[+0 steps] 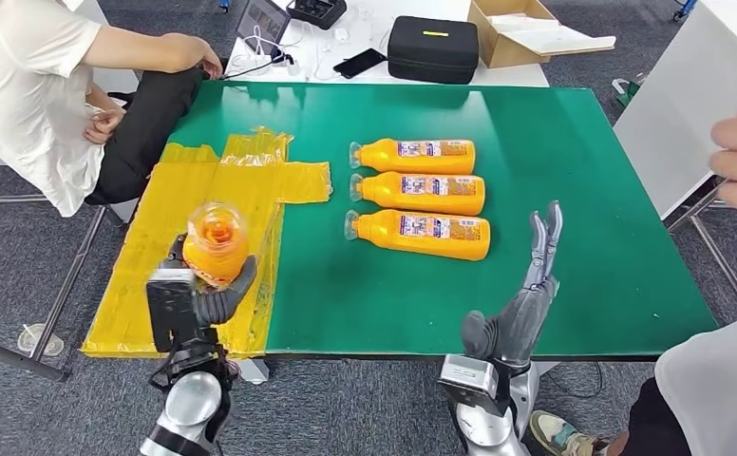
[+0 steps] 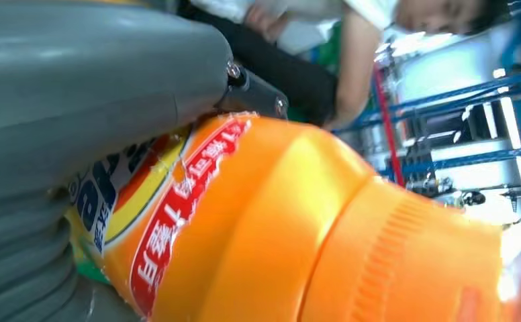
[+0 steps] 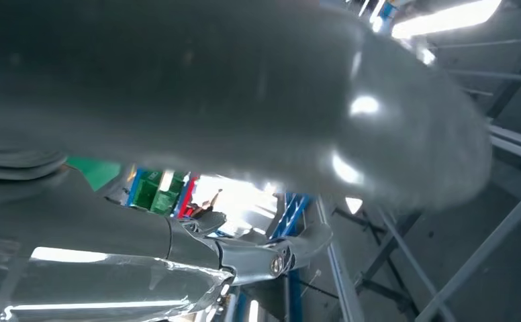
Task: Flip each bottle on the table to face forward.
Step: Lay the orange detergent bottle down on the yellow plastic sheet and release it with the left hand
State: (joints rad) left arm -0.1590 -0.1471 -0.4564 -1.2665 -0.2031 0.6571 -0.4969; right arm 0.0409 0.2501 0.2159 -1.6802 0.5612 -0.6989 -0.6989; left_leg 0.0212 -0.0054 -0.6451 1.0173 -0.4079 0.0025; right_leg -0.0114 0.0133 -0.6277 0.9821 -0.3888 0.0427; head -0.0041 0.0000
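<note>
Left hand has one orange bottle lifted, three more wait in a row on the green mat.

Nearest you, your left hand (image 1: 203,294) is clamped round an orange bottle (image 1: 216,242), held up over the yellow plastic sheet (image 1: 146,285) with its cap end towards the head camera; you look to be mid-turn, and the next move, as I judge it, calls for setting it down on its side with the printed face up. In the left wrist view the bottle label (image 2: 177,208) shows a red band with white Chinese characters, too skewed to read. Your right hand (image 1: 536,275) stands empty, fingers straight and apart, over the green mat (image 1: 574,171). Further off lie three orange bottles (image 1: 420,195), side by side, caps left, their white labels too small to read.
</note>
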